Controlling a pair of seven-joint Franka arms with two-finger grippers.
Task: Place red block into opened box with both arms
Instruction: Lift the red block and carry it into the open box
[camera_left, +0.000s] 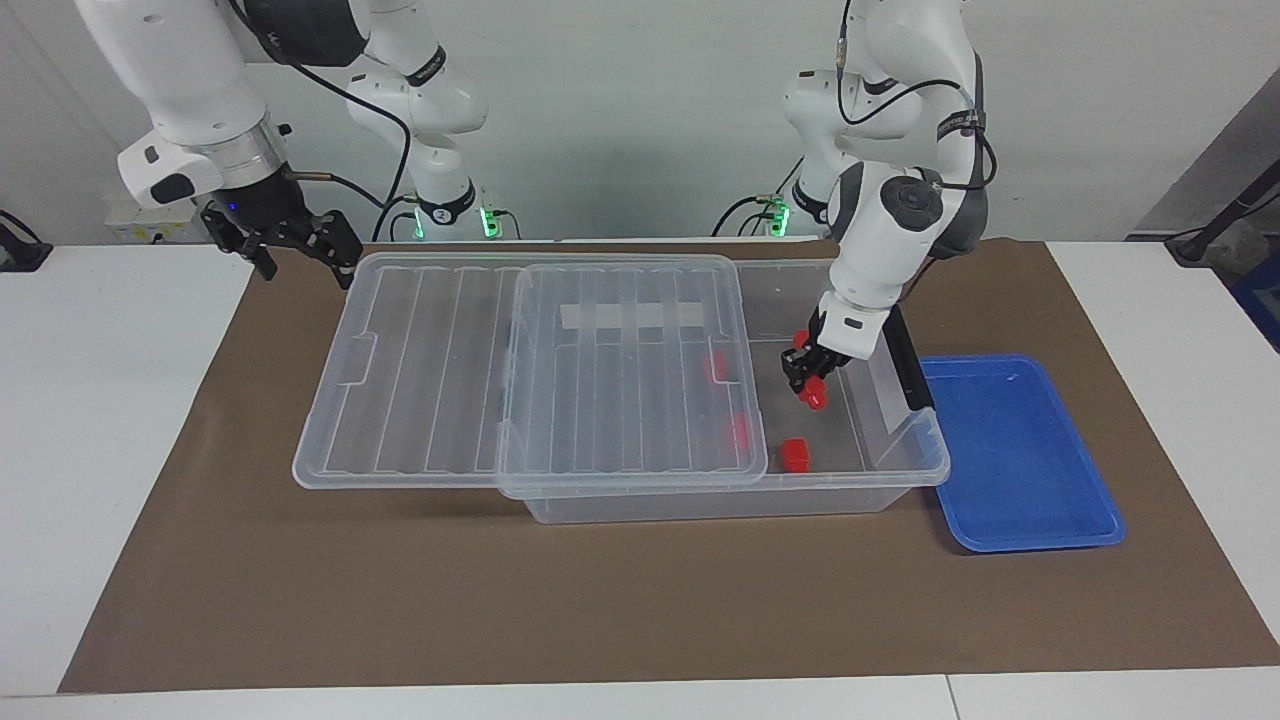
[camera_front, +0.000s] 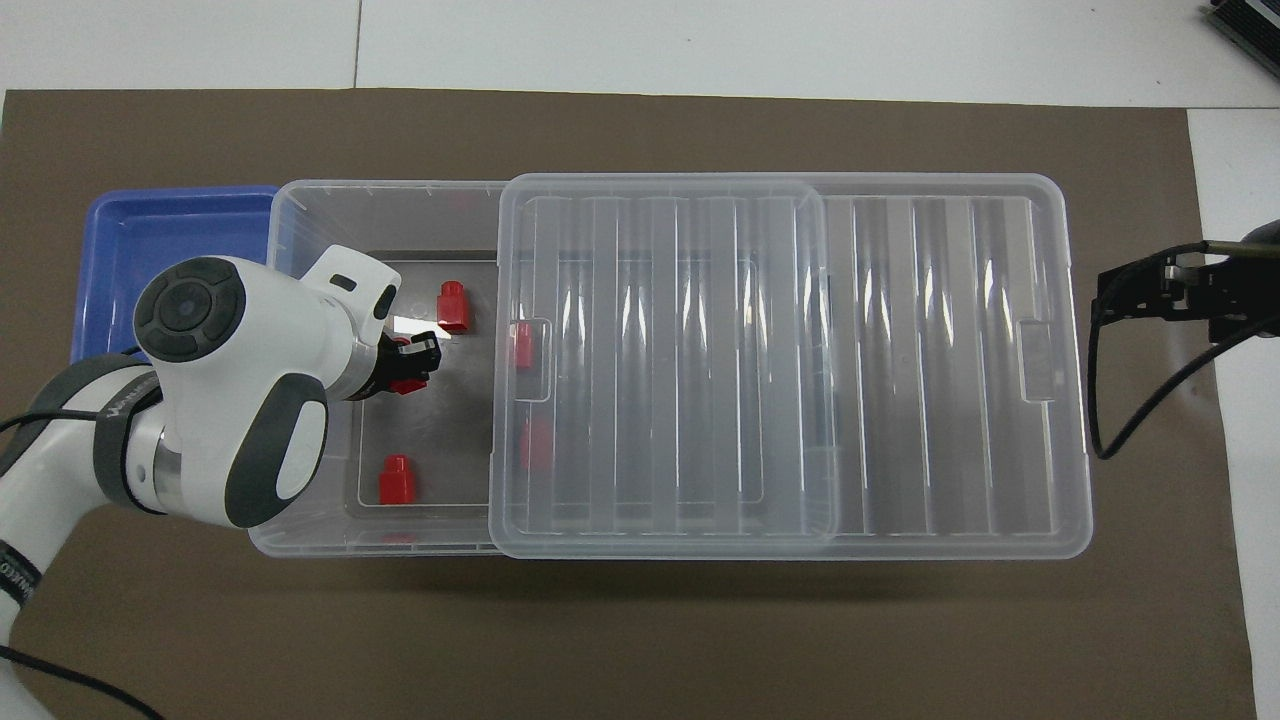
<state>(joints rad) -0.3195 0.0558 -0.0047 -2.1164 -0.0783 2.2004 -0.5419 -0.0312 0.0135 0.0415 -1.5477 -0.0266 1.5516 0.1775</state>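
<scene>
Two arms at work. Facing view, left to right: right gripper up at ten o'clock off the lid's corner, jaws spread wide, holding nothing, over the brown mat. Lid slid toward the right arm's end, resting on the box, leaving the end by the black handle uncovered. Two red pieces show dimly under the lid. Loose red pieces on the box floor, one at, one at. Left gripper down inside the uncovered end, at nine o'clock from the handle, pinched tight on the red block. Blue tray just beside the box at three o'clock.
</scene>
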